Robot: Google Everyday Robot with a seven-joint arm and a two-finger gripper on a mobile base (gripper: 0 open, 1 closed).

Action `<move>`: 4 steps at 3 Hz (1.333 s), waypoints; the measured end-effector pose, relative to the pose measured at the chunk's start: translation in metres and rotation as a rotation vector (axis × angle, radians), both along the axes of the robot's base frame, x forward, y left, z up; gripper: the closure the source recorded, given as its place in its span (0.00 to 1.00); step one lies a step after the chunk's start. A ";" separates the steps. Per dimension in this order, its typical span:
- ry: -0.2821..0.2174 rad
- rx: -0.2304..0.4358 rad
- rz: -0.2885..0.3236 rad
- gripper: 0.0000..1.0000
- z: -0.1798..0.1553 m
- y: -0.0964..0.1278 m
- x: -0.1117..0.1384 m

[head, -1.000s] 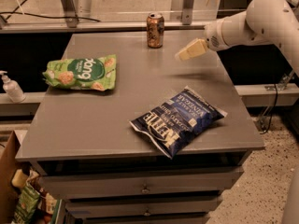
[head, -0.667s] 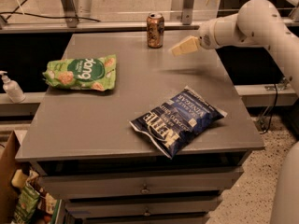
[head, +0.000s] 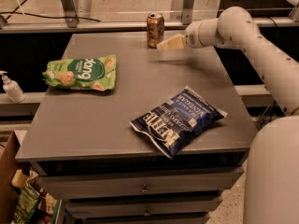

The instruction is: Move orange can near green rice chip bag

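Standing upright at the far edge of the table (head: 140, 85), the orange can (head: 155, 30) has the gripper (head: 163, 45) just beside it on the right; whether the gripper is spread or pressed together cannot be told. The green rice chip bag (head: 81, 73) lies well apart, nearer and left.

Smooth white rounded arm segments (head: 261, 50) end in a cream-coloured claw (head: 161, 45) just beside the orange can (head: 155, 30).
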State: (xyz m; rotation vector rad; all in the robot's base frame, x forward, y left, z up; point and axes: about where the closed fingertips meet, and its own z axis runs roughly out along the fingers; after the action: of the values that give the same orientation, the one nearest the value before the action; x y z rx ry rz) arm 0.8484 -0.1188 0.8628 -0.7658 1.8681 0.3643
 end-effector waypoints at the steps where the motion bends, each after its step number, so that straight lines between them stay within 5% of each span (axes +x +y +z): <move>1: 0.007 0.037 -0.031 0.00 -0.011 0.007 0.023; 3: -0.004 0.114 -0.031 0.00 -0.010 0.033 0.050; 4: -0.015 0.143 -0.012 0.18 -0.002 0.048 0.056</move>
State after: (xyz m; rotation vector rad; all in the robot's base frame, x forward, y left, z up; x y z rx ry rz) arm 0.9047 -0.0713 0.8607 -0.6587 1.8101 0.4784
